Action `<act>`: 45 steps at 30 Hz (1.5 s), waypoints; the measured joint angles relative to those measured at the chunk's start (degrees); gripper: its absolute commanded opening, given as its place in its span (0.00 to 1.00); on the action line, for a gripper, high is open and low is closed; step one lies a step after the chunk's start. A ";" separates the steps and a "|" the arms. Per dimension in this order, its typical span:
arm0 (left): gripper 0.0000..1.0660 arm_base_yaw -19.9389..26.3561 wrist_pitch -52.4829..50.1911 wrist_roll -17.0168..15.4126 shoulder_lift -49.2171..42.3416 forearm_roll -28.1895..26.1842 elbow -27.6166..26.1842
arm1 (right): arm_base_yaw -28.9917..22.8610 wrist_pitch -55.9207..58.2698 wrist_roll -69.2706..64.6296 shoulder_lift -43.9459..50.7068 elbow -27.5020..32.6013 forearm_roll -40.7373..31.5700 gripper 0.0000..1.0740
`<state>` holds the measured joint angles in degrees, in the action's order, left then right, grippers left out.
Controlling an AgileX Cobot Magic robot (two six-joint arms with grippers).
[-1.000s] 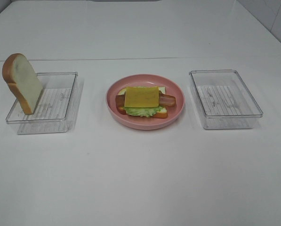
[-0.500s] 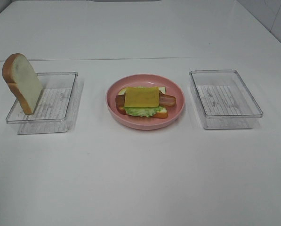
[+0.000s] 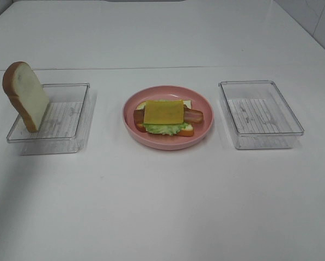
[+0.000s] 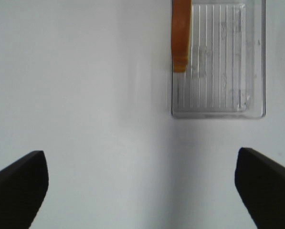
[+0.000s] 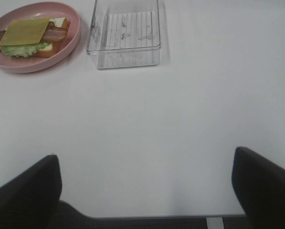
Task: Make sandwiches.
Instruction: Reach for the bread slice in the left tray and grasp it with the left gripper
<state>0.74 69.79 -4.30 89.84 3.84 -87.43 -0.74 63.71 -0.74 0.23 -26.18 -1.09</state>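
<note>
nothing on the table has moved; my left gripper [image 4: 142, 191] and right gripper [image 5: 147, 191] gape empty, the sandwich [image 3: 164, 117] lacking the bread slice [image 3: 25, 95].

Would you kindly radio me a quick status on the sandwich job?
Both pincers open, empty. Open sandwich on pink plate, cheese topmost. Last bread slice leaning in left tray. Nothing blocking.

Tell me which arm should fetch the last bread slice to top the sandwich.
Left, probably. The bread slice leans in the left tray, straight ahead of the open left hand. The right hand faces the right tray, which holds nothing.
</note>
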 measured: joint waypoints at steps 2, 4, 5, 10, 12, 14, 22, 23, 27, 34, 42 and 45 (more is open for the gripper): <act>0.94 0.00 -0.06 0.00 7.45 -0.29 -5.56 | 0.00 0.00 0.00 0.00 0.00 0.00 0.88; 0.94 0.00 -0.06 0.00 11.23 -0.52 -8.37 | 0.00 0.00 0.00 0.00 0.00 0.00 0.88; 0.94 0.00 -0.06 0.00 11.23 -0.52 -8.37 | 0.00 0.00 0.00 0.00 0.00 0.00 0.88; 0.94 0.00 -0.06 0.57 20.11 -0.63 -13.41 | 0.00 0.00 0.00 0.00 0.00 0.00 0.88; 0.94 0.00 -0.06 0.63 22.29 -0.74 -14.95 | 0.00 0.00 0.00 0.00 0.00 0.00 0.88; 0.94 0.00 -0.06 0.92 24.52 -0.86 -16.44 | 0.00 0.00 0.00 0.00 0.00 0.00 0.88; 0.94 -0.34 -0.06 1.09 31.97 -2.12 -22.57 | 0.00 0.00 0.00 0.00 0.00 0.00 0.88; 0.94 -0.57 -0.06 1.09 32.72 -2.12 -23.09 | 0.00 0.00 0.00 0.00 0.00 0.00 0.88; 0.94 -2.01 -0.06 1.26 35.29 -2.46 -24.87 | 0.00 0.00 0.00 0.00 0.00 0.00 0.88; 0.94 -4.13 -0.11 1.20 40.34 -3.21 -27.85 | 0.00 0.00 0.00 0.00 0.00 0.00 0.88; 0.85 -4.24 -0.11 1.20 42.69 -3.32 -28.88 | 0.00 0.00 0.00 0.00 0.00 0.00 0.88; 0.58 -4.24 -0.11 1.26 42.69 -3.32 -29.05 | 0.00 0.00 0.00 0.00 0.00 0.00 0.88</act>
<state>-3.50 69.67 -3.04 132.53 0.52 -116.48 -0.74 63.71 -0.74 0.23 -26.18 -1.09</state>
